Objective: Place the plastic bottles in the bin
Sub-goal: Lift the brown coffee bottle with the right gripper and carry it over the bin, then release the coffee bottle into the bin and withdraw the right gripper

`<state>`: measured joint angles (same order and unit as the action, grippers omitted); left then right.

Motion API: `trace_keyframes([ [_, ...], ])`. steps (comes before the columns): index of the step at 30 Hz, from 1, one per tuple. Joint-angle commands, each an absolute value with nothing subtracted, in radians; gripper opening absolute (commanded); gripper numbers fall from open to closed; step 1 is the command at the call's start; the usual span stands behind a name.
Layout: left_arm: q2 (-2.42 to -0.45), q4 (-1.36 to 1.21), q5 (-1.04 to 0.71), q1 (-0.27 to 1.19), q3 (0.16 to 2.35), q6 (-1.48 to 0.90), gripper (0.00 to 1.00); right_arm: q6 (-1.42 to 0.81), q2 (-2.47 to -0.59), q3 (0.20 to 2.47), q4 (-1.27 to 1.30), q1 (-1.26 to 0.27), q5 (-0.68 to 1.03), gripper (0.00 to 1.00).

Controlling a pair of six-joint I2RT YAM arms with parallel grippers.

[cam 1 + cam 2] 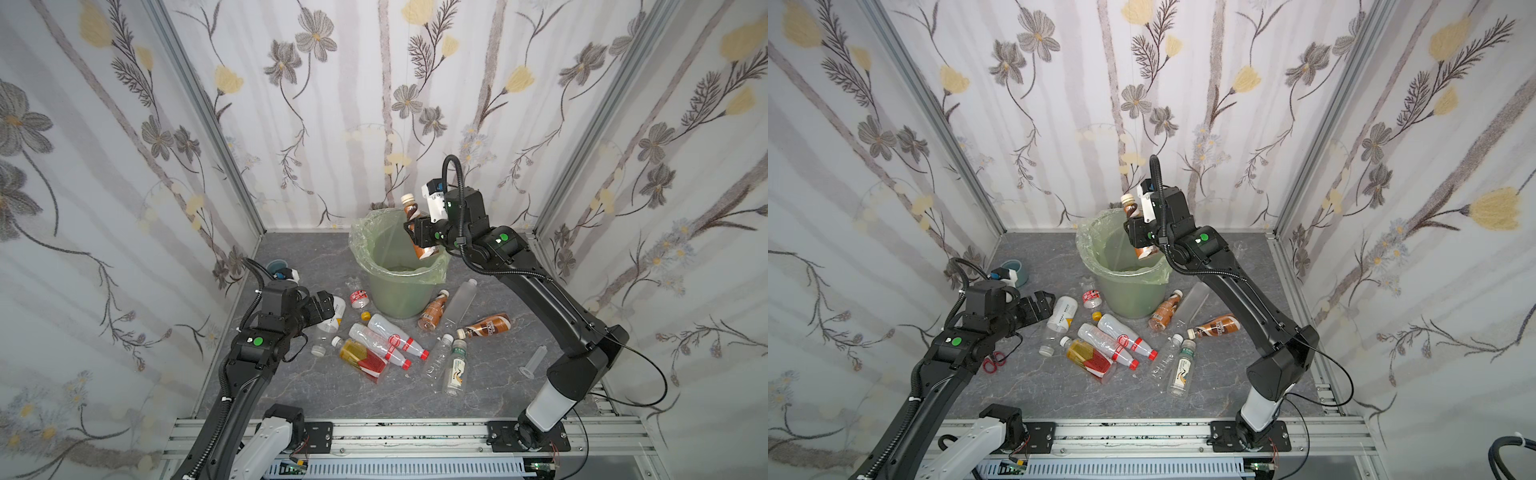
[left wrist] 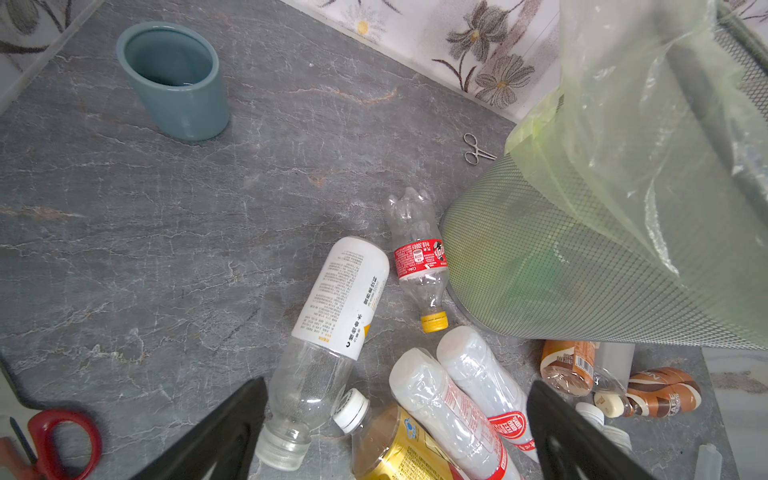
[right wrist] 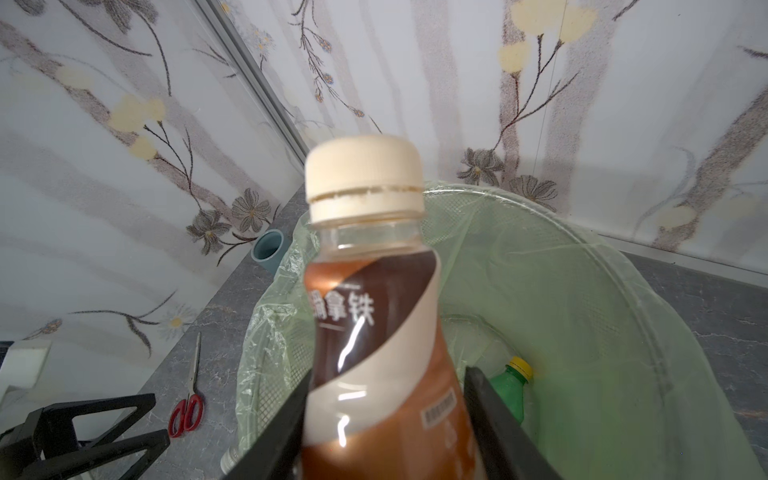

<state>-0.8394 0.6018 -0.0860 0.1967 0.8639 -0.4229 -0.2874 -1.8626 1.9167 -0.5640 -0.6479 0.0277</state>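
My right gripper (image 1: 417, 237) (image 3: 388, 374) is shut on a brown coffee bottle (image 1: 409, 210) (image 3: 374, 332) with a cream cap, held nearly upright over the open mouth of the pale-green bin (image 1: 395, 291) (image 3: 582, 249). Inside the bin lies a green bottle (image 3: 509, 390). Several plastic bottles lie on the grey table in front of the bin: a white-labelled one (image 1: 337, 311) (image 2: 345, 295), two clear red-capped ones (image 1: 395, 336), an orange one (image 1: 361, 359), a frosted one (image 1: 459, 301) and a brown one (image 1: 488, 326). My left gripper (image 1: 328, 305) (image 2: 399, 382) hangs open just above the white-labelled bottle, holding nothing.
A blue-grey cup (image 1: 276, 266) (image 2: 178, 83) stands at the back left. Red scissors (image 1: 994, 361) (image 3: 187, 411) lie by the left arm, small steel scissors (image 2: 473, 149) behind the bin, and a clear tube (image 1: 534, 361) at the right. Papered walls close three sides.
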Motion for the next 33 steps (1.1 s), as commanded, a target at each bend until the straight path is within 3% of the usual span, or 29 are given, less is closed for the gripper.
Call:
trace_keyframes([
  [1,-0.835,0.58,-0.074,0.196,0.859,-0.434,1.0,-0.312,-1.88,1.924,-0.511,-0.653,0.03,0.53],
  [16,-0.833,0.575,-0.08,0.197,0.853,-0.44,1.0,-0.436,-1.931,1.889,-0.496,-0.661,-0.03,0.56],
  [33,-0.853,0.573,-0.083,0.195,0.842,-0.454,1.0,-0.485,-1.871,1.779,-0.454,-0.661,-0.079,0.71],
])
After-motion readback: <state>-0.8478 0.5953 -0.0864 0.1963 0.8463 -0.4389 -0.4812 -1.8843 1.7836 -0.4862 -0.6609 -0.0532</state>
